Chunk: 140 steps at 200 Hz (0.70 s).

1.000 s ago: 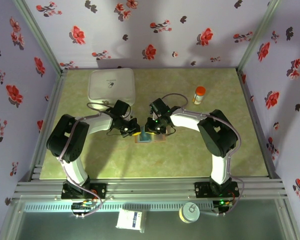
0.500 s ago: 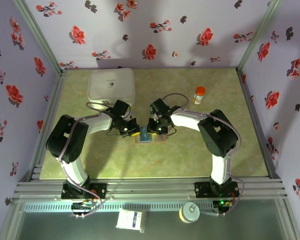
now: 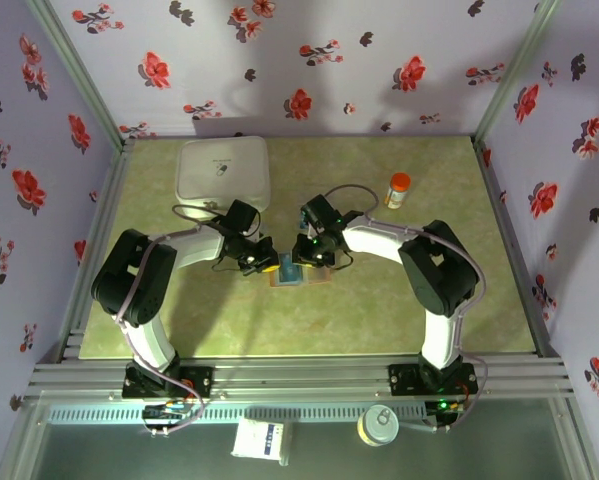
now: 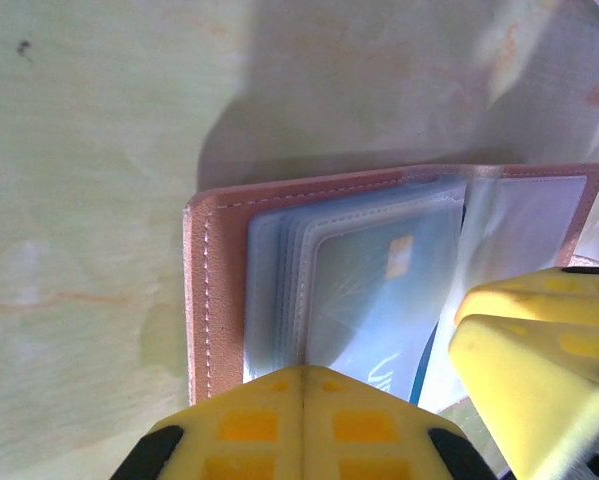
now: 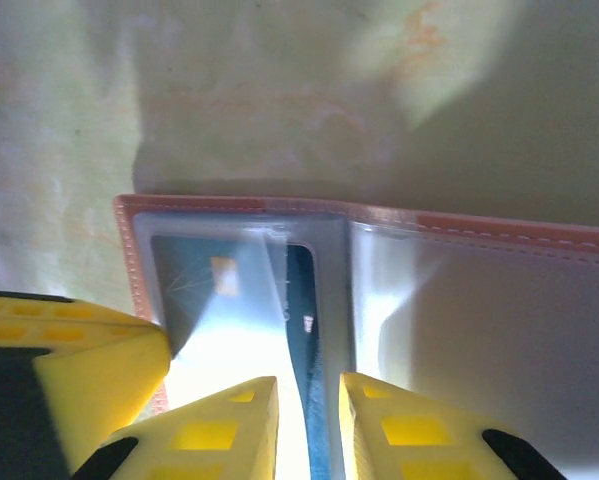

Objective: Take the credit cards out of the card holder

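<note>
Green tabletop [image 3: 379,310], open card holder [image 4: 201,300], left fingers [image 4: 249,428] tight together on it, right fingers [image 5: 219,430] narrow around teal card [image 5: 301,300]

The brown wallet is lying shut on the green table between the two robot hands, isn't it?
Not quite: the card holder is lying open, not shut; the left wrist view shows its clear sleeves. It does lie on the green table between the left gripper and the right gripper.

A white rounded box [image 3: 224,168] sits on the green desk [image 3: 379,310], beyond and left of the left end effector [image 3: 264,263]. An orange-capped bottle [image 3: 398,189] stands beyond and right of the right end effector [image 3: 301,256].
</note>
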Motion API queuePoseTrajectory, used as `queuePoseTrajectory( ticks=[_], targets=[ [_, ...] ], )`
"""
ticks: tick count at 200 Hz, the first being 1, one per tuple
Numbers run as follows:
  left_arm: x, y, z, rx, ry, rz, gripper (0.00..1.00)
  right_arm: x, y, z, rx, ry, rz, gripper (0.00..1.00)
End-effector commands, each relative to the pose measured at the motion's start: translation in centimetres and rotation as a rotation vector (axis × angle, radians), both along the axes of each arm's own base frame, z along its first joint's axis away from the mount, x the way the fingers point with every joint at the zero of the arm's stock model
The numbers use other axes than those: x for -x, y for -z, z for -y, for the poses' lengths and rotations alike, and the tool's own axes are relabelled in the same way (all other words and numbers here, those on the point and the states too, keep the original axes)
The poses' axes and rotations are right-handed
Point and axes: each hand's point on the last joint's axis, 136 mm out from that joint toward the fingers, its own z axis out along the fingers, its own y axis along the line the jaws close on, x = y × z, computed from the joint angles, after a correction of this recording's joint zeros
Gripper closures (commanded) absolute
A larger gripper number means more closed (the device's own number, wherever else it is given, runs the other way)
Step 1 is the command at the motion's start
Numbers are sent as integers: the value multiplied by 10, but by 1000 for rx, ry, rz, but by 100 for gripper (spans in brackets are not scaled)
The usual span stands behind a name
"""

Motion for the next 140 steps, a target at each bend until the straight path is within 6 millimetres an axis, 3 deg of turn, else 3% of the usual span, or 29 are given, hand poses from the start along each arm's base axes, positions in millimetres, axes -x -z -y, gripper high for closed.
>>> queuePoseTrajectory(
  ticks=[1,53,140],
  targets=[
    [3,13,-8,-57,16,-10,100,-3,-13,-5,-69,19,7,75],
    [-3,8,-8,-65,24,6,100,-3,-6,-13,-133,23,-24,75],
    [-6,6,-8,-66,28,10,100,0,15,-3,-90,39,-60,75]
  ],
)
